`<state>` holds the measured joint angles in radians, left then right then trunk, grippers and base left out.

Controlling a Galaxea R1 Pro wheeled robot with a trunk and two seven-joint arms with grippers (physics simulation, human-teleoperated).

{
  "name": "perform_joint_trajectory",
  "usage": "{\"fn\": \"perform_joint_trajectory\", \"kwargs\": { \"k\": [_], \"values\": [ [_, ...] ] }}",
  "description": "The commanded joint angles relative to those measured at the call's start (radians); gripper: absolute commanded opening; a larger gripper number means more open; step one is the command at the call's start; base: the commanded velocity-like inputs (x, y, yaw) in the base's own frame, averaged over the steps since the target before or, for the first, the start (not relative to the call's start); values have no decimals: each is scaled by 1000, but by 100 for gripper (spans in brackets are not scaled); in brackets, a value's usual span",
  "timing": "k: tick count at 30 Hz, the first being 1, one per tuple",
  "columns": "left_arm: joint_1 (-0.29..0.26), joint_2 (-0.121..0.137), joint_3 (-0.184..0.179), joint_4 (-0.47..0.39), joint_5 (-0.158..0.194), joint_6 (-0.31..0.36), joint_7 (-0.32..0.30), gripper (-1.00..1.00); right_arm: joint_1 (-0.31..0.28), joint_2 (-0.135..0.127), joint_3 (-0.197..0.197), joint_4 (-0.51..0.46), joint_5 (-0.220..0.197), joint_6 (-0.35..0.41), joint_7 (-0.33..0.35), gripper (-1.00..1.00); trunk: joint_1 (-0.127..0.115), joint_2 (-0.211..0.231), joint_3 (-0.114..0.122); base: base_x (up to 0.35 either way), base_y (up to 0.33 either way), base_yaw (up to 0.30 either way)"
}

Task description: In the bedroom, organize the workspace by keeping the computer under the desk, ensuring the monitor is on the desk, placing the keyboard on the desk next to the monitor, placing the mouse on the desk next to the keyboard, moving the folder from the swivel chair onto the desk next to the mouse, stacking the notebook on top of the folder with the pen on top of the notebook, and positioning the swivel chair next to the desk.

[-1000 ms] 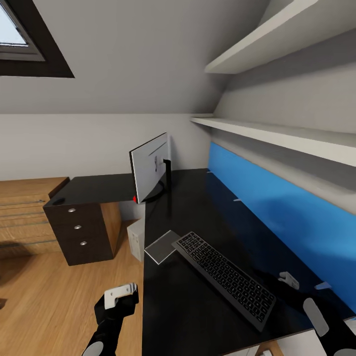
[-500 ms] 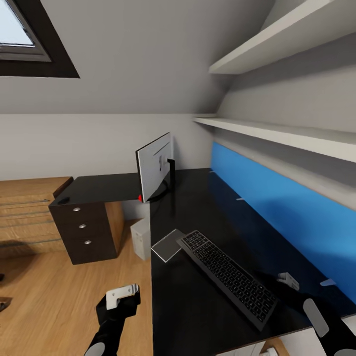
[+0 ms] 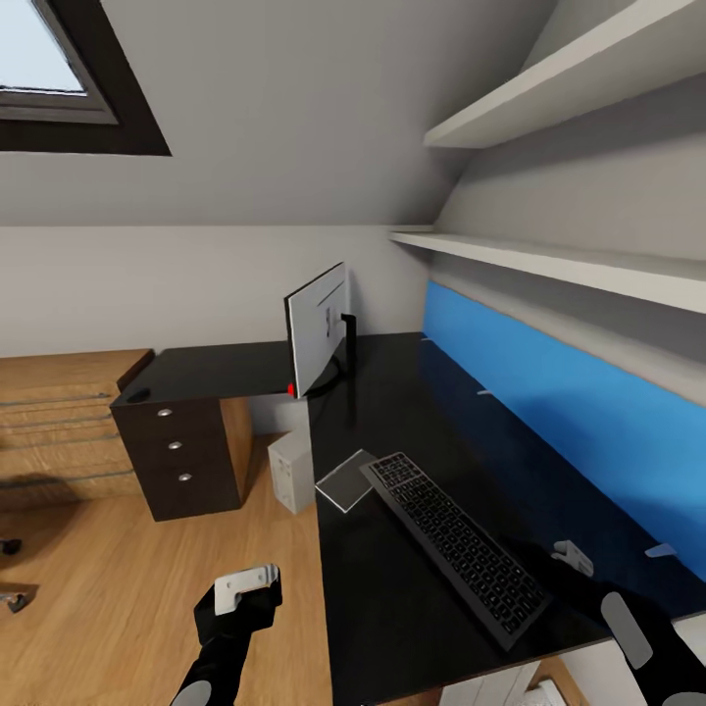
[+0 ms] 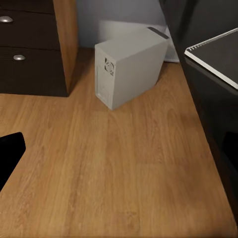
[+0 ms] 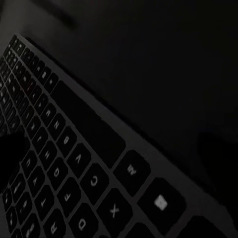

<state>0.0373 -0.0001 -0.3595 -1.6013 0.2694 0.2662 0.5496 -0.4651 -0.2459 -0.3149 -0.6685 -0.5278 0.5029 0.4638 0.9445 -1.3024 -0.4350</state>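
Keyboard (image 3: 453,545) lies on desk (image 3: 412,422) near monitor (image 3: 316,328); mouse next, I judge. Claw states: cannot tell.

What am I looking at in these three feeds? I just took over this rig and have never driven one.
The big picture comes from the robot's head, looking down over its two arms. The left gripper hangs over the wooden floor; the right arm sits at the lower right, over the black desk. On the desk lie a keyboard, a flat notebook beside it, and a monitor at the far end. The left wrist camera looks at the floor and the white computer, which the head view places under the desk. The right wrist camera looks closely at the keyboard's keys. Neither gripper seems to hold anything, though their fingers are hard to read.
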Motion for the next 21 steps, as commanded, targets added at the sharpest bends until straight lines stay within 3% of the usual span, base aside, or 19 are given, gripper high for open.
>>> {"fn": "perform_joint_trajectory", "kwargs": {
  "k": [1,12,21],
  "values": [
    [0,0,-1,-2,5,4,6,100,0,0,-1,1,8,12,-2,100,0,-1,-1,-71,70,0],
    [0,-1,-1,-2,6,4,6,100,0,0,-1,0,8,11,-4,100,0,-1,-1,-129,92,0],
    [0,-1,-2,-2,5,4,6,100,0,-2,-1,0,8,11,-4,100,0,-1,-1,-197,189,0]
  ]
}}
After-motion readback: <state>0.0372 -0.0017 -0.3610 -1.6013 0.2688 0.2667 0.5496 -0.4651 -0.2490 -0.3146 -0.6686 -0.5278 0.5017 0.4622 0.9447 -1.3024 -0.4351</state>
